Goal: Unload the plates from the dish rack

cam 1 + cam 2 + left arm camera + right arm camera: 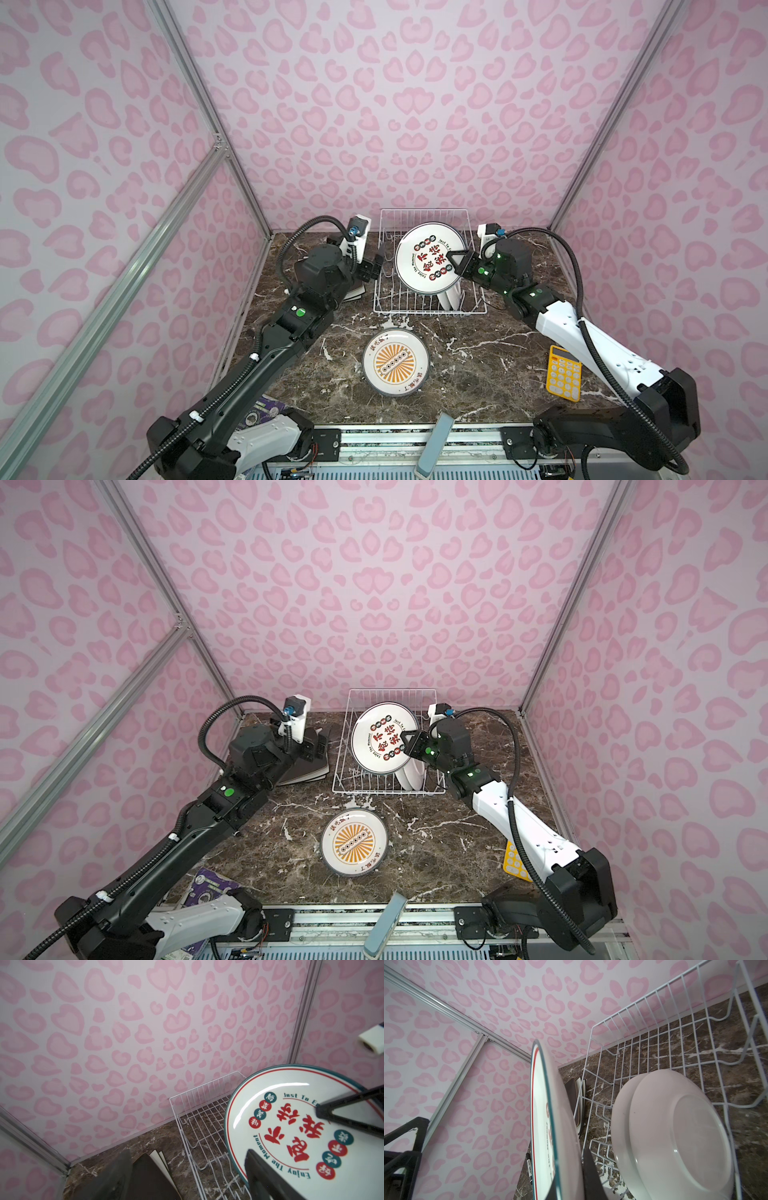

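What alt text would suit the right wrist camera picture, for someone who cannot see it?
The right gripper is shut on the rim of a round printed plate, seen edge-on beside the white wire dish rack. Two white plates lean in the rack, undersides showing, on a brown marble table with pink-patterned walls behind.

In the dish rack (415, 309), plates (675, 1136); before it, lone plate (395, 362).
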Controlling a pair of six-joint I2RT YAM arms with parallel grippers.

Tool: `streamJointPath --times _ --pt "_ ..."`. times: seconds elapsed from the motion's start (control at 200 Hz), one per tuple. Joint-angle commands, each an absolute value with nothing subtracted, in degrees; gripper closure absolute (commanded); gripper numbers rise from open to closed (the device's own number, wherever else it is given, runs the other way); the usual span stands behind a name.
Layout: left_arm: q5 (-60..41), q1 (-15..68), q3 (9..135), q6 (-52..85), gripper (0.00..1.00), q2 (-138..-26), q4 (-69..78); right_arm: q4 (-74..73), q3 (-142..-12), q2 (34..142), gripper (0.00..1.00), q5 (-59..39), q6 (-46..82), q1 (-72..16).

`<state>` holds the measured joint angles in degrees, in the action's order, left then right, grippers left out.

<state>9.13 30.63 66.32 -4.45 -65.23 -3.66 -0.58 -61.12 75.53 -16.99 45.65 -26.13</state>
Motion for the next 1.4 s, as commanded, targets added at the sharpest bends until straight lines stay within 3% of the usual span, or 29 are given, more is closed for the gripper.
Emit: streamJointPath --times 0.0,0.32,0.725,1.21,1.345,1.395 --pt "-2.91 25.99 68.9 10.24 0.12 -66.39 -9.35 -5.71 -60.38 75.27 1.0 -17.8 46.36 -25.93" --pt "-25.24 14.76 72.39 27.15 0.13 -76.63 -13.98 -6.92 -59.38 75.0 1.0 -19.15 46.81 -25.34" --pt "-41.92 14.35 71.85 33.26 0.15 -85.15 -7.93 -9.37 -59.5 77.25 1.0 -22.82 49.11 -24.7" --pt "-48.25 18.94 75.52 33.1 0.26 -92.18 -7.97 -11.09 -61.03 81.2 1.0 -28.72 51.65 -24.83" --pt "-49.13 19.42 75.25 34.83 0.35 -92.72 -5.4 -11.05 -60.63 81.17 1.0 -29.69 51.93 -24.9" --pt "-49.33 19.56 75.25 35.19 0.43 -92.6 -5.04 -10.98 -60.47 81.13 1.0 -29.84 51.95 -24.83"
